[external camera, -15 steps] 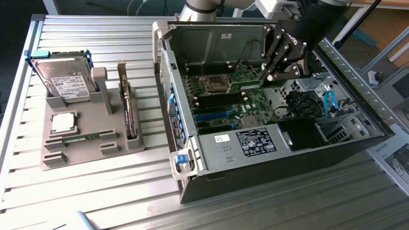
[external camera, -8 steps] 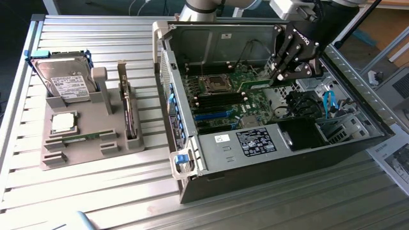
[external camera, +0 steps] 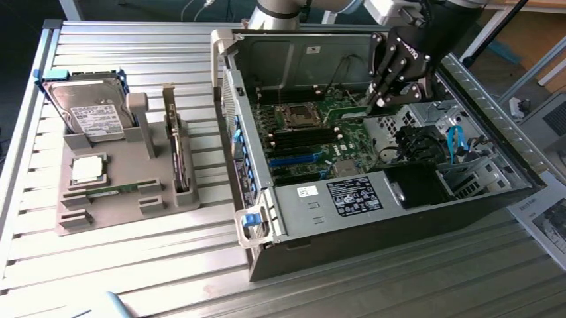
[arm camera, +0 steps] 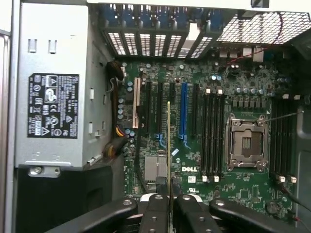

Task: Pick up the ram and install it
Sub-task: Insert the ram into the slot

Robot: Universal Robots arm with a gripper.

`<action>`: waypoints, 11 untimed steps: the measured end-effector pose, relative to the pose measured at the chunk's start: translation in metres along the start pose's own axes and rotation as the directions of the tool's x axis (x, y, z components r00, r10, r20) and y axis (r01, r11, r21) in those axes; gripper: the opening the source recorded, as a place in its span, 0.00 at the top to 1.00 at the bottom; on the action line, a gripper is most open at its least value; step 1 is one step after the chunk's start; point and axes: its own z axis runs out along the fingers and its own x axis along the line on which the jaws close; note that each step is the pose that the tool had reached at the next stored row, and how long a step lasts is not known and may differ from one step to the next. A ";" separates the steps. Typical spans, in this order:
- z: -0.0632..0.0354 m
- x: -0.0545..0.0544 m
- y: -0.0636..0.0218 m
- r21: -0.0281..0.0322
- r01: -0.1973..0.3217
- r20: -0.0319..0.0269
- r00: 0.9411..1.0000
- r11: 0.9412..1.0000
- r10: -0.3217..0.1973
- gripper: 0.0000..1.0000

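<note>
Count: one arm (external camera: 276, 12), one claw (external camera: 382, 99), one ram (arm camera: 168, 145). I see the claw clenched on the ram. In the wrist view two black metal fingers (arm camera: 156, 213) pinch it from both sides. The ram is a thin flat strip seen edge-on, with a yellow-green edge, and it sticks straight out ahead of the claw. I can't tell if its far edge touches anything.

Under the claw is one open case (external camera: 354, 245), a dark sheet-metal box. Inside is one green board (arm camera: 243, 63), flat and crowded with small parts. Ahead of the ram and off to one side is one square metal socket (arm camera: 247, 144), open with a shiny frame. Between the ram and the socket I count four long black slots (arm camera: 216, 136), all parallel to the ram. Across the ram from the socket is one grey metal supply box (arm camera: 53, 73), smooth, with a black label.

Well apart from the claw, toward the exterior view's left, is one grey tray (external camera: 115, 212), matte and blocky. It holds one drive (external camera: 89, 112) standing tilted, one square silver processor (external camera: 89, 169) lying flat and one dark card (external camera: 179, 159) standing on edge. There is also one slim green strip (external camera: 106, 193) in a tray slot, and I can't tell what it is.

Arm pose: the arm comes in over the far side of the case with the wrist tilted. The claw points down into the case, low over the board.
</note>
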 end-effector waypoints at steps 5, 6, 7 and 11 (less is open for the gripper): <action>0.0115 -0.018 0.0066 0.000 0.000 0.000 1.000 1.000 0.000 0.87; 0.0140 -0.022 0.0081 0.000 0.000 0.000 1.000 1.000 0.000 0.87; 0.0183 -0.028 0.0095 0.000 0.000 0.000 1.000 1.000 0.000 0.87; 0.0308 -0.044 0.0118 0.000 0.000 0.000 1.000 1.000 0.000 0.87</action>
